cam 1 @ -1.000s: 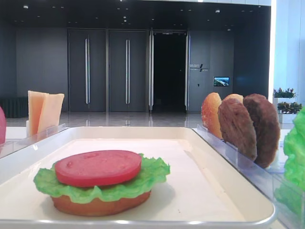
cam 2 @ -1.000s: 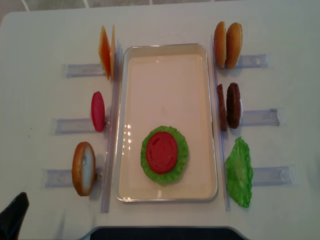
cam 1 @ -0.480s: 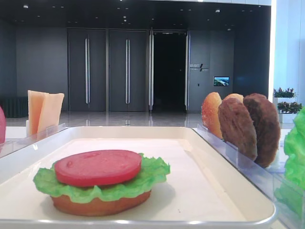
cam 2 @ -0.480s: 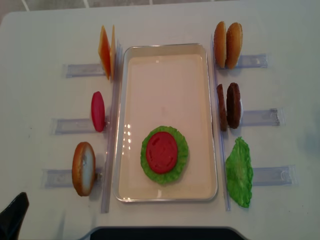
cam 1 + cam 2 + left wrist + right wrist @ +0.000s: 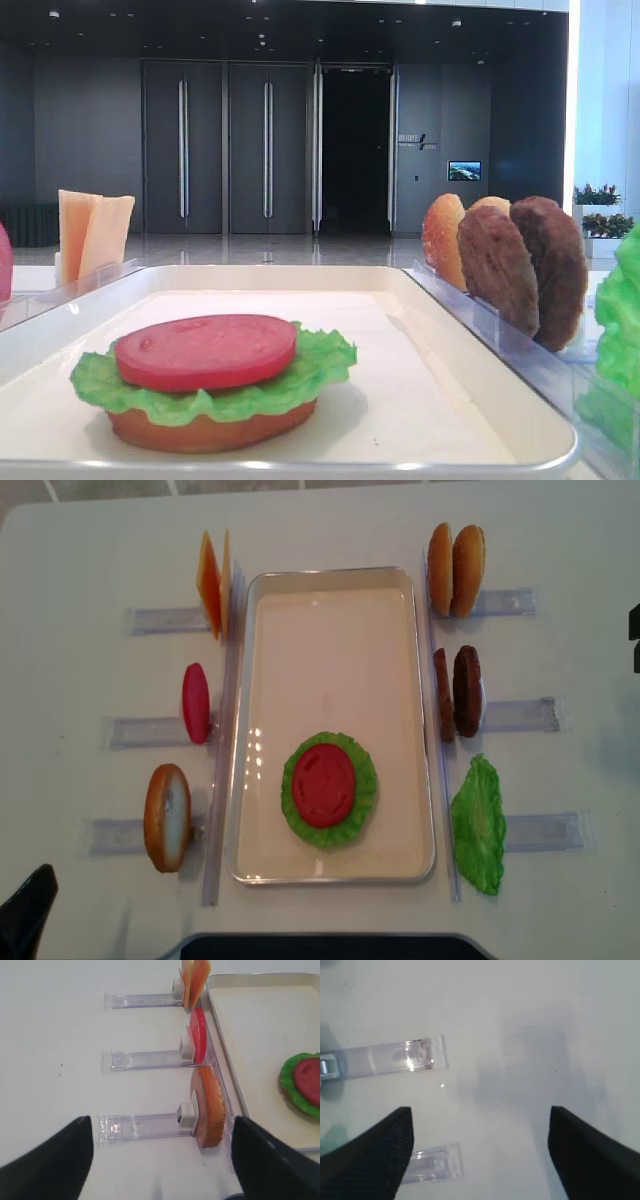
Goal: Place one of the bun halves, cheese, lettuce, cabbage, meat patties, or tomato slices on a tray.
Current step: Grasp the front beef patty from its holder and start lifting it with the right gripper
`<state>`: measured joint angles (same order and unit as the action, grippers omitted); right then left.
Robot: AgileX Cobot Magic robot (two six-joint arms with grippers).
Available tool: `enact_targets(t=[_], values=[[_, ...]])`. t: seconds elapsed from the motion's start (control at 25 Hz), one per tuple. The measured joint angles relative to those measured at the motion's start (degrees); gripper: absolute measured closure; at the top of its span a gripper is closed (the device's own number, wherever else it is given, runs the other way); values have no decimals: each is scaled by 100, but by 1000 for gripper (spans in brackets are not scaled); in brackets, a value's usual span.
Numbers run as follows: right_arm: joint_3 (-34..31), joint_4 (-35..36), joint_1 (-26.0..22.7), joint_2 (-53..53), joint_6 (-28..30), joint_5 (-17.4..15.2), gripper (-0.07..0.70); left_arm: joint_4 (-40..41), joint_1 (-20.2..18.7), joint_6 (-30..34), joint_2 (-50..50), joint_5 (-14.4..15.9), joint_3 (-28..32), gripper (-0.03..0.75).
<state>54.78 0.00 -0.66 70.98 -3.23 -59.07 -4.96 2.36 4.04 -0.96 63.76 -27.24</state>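
Two meat patties [image 5: 458,691] stand in clear holder [image 5: 518,714] right of tray [image 5: 336,582]. We see right gripper [image 5: 480,1155] fingers spread, holding nothing; left gripper [image 5: 162,1160] spread too. Careless grab may knock twin patty over.

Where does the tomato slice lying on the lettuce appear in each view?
Exterior high: tomato slice low left, close to the camera.
Overhead realsense: lower centre, inside the tray.
Left wrist: cut by the right edge.
Right wrist: not in it.
Shared landmark: the lettuce ringing it.
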Motion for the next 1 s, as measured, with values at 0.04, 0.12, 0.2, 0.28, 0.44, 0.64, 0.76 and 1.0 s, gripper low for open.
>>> enact_targets(t=[0.04,0.12,0.2,0.28,0.44,0.64,0.76,1.0], values=[[0,0,103,0,-54,0,76,0,0,0,0,0,0,53],[0,0,415,0,-208,43,76,0,0,0,0,0,0,54],[0,0,772,0,-435,146,76,0,0,0,0,0,0,54],[0,0,1220,0,-700,282,76,0,0,0,0,0,0,55],[5,-262,2135,61,-1362,482,76,0,0,0,0,0,0,55],[201,-481,3024,510,-1921,515,76,-13,0,0,0,0,7,55],[544,-500,3399,881,-2083,515,76,-46,0,0,0,0,19,55],[1375,-587,3736,1704,-2173,172,76,-62,0,0,0,0,19,55]])
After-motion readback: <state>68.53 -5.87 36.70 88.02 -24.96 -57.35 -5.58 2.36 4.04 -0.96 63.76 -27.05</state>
